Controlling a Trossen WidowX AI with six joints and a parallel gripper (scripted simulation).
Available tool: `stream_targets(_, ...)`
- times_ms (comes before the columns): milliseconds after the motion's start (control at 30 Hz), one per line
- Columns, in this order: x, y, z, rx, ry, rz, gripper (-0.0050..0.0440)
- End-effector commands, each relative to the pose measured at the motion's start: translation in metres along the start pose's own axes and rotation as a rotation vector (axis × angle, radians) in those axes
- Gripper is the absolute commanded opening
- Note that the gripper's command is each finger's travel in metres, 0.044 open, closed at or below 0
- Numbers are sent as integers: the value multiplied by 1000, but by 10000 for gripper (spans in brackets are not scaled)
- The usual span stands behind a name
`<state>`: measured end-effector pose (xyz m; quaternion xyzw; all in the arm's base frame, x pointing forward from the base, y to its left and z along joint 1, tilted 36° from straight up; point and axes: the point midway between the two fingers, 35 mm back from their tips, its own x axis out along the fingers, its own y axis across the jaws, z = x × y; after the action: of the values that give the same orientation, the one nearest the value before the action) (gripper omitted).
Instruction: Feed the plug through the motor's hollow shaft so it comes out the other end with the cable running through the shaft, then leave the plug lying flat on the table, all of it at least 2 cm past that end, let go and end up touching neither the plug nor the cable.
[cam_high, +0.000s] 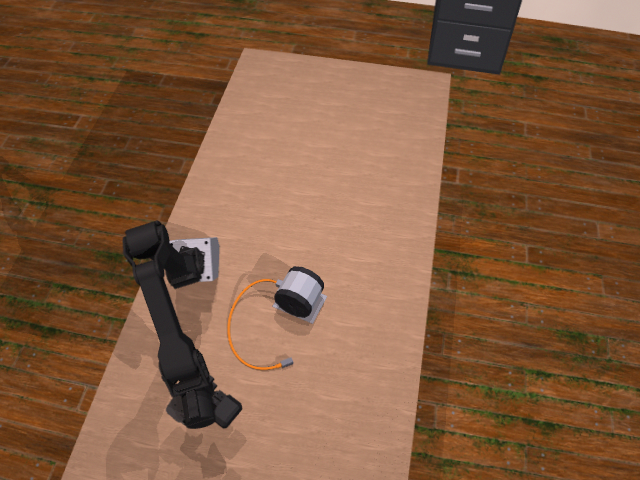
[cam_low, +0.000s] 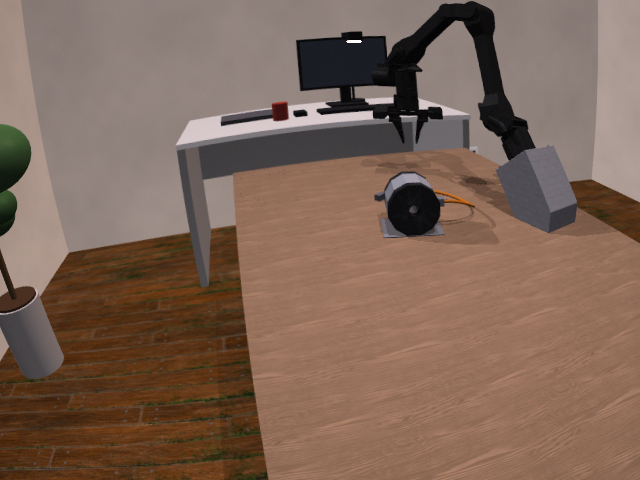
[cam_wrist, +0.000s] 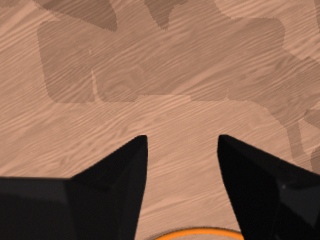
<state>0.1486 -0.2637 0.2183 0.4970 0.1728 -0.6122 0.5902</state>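
Observation:
The motor (cam_high: 300, 288) (cam_low: 410, 180) is a silver cylinder with black end caps, fixed on a flat base plate. Its shaft hole (cam_low: 413, 209) shows in the end facing the exterior camera. An orange cable (cam_high: 229, 325) (cam_low: 471, 205) (cam_wrist: 200, 231) leaves the motor's side and curves round over the table to the grey plug (cam_high: 286, 362). The plug lies on the table, outside the shaft, beyond the motor's other end; the motor hides it in the exterior view. My gripper (cam_low: 410, 141) (cam_wrist: 182, 144) is partly open and empty, pointing down high above the table, to the left of and below the plug in the top view.
The arm's grey base (cam_high: 214, 260) (cam_low: 535, 191) stands at the table's edge, beside the cable loop. A small stub (cam_low: 379, 196) sticks out from the motor's other side. A white desk (cam_low: 232, 129) with a monitor (cam_low: 341, 62) and a red mug (cam_low: 280, 111) stands beyond the table (cam_high: 336, 155).

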Motion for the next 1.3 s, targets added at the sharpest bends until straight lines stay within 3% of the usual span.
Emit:
stream_targets(0,13,10,-22,-278,26,7,160)
stream_targets(367,30,33,-74,-1008,44,64,160)
stream_targets(433,30,33,-74,-1008,44,64,160)
stream_targets(633,37,43,-111,-1477,34,109,160)
stream_targets(933,42,49,-159,-2072,-9,171,160)
stream_targets(1000,42,49,-159,-2072,-9,171,160)
stream_targets(1067,43,50,-174,-2288,-34,191,160)
stream_targets(1267,43,49,-196,-2597,-79,217,160)
